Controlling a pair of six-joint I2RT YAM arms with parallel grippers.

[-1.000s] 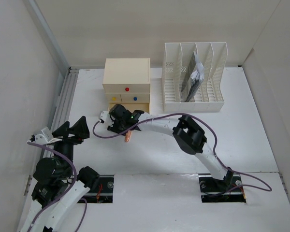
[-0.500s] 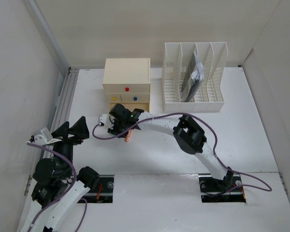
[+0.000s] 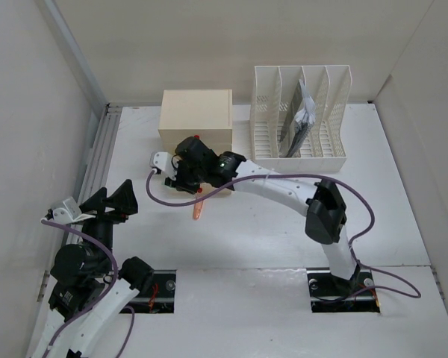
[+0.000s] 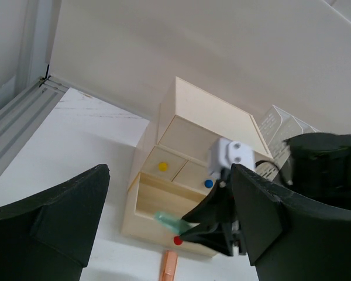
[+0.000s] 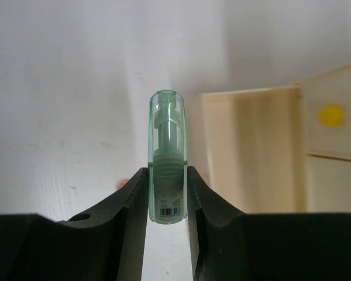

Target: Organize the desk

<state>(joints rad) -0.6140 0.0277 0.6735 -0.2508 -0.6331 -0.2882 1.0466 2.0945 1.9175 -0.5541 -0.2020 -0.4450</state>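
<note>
Partway: right gripper (image 5: pixel 167 175) pinches a translucent green plastic tube (image 5: pixel 167 146), open cream drawer (image 4: pixel 141 218) just ahead; orange stick (image 3: pixel 197 211) unstowed on white desk (image 3: pixel 403 201); left gripper (image 4: pixel 169 171) wide, empty.

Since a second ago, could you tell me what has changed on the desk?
The right gripper moved away from the bases, up to the drawer box, its elbow swinging right. It is clamped on a green tube. The left gripper, open, the orange item on the desk and the file rack stayed put.
</note>
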